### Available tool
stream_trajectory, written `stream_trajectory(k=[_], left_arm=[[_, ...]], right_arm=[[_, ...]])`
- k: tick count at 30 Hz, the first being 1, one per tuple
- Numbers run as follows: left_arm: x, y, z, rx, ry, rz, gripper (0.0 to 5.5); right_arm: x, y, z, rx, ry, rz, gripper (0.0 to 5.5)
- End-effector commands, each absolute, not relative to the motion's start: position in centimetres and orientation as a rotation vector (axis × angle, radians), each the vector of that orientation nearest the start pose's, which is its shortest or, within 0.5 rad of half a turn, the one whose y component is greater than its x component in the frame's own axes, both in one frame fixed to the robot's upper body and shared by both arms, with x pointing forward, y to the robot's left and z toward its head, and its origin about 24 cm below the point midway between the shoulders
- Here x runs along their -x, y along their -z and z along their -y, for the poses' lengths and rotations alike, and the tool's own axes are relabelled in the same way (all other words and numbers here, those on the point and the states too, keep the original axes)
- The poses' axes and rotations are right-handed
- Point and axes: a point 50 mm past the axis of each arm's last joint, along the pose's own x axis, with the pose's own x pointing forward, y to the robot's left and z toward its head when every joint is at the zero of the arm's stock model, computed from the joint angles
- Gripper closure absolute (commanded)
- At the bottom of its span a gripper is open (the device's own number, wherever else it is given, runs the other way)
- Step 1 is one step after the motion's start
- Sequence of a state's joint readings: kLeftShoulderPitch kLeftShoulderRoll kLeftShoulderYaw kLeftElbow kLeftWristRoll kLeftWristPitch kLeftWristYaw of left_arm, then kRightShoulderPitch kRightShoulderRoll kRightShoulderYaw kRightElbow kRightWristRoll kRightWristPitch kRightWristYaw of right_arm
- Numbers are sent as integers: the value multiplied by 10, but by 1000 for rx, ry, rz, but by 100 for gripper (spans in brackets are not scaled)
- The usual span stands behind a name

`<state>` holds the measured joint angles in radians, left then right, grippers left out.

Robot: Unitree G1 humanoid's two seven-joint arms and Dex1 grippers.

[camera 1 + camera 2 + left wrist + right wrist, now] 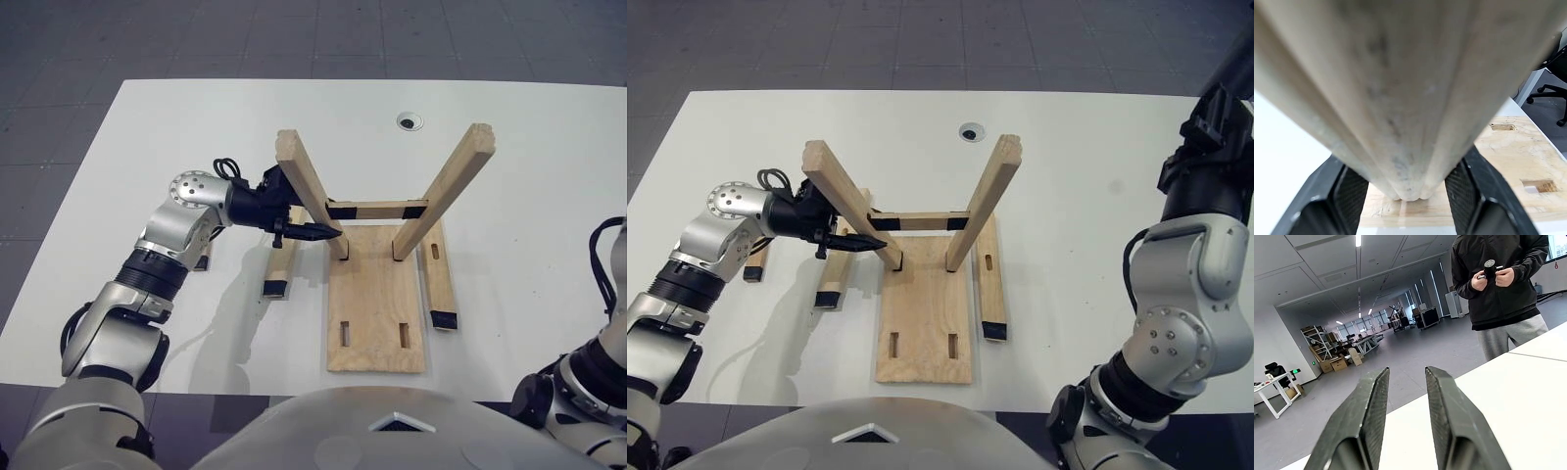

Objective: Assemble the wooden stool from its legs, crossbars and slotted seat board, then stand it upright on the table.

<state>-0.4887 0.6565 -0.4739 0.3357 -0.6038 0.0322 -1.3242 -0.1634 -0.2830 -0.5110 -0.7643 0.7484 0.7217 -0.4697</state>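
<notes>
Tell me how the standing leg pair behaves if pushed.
Probably rigid together: the crossbar ties both legs. May rock, seated only in the seat board slots. The left gripper, shut on the left leg, should steady it.

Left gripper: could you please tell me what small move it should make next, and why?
Probably open the left gripper and back off the leg: both upright legs, joined by a crossbar, seem seated in the seat board, while its near slots are empty.
</notes>
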Motion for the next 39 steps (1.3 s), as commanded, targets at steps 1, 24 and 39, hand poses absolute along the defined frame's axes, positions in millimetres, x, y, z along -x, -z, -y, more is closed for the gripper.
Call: stream_trajectory(k=[1, 24, 39], left_arm=[[-171, 54, -199, -171, 1610, -1203, 345], [-252, -21, -208, -263, 1211, -626, 121], [-208, -71, -213, -248, 837, -350, 119]], right_arm=[[-214, -201, 239, -310, 344, 249, 416], [-214, -180, 216, -167, 165, 129, 418], [-208, -151, 214, -13, 122, -3, 165]])
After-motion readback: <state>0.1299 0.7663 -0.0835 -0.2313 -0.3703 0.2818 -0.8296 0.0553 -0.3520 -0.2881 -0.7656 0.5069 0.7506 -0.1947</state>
